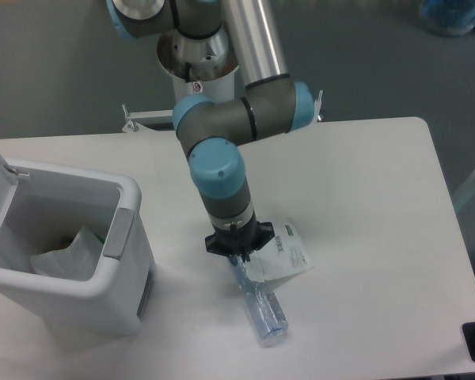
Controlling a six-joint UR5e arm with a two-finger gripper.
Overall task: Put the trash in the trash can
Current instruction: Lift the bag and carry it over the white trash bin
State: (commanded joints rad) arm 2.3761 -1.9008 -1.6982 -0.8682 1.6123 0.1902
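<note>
End effector (239,255) over packet (283,255) (bottle (263,310) beside)

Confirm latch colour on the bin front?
Grey latch on the white bin; the one fixed camera shows it.

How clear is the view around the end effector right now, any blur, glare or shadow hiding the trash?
Fixed camera: even soft lighting, no glare. The end effector is slightly soft, fingers hidden under the wrist. A faint shadow falls beside the bottle. The packet barcode is visible but unreadable. The trash can looks sharp.
</note>
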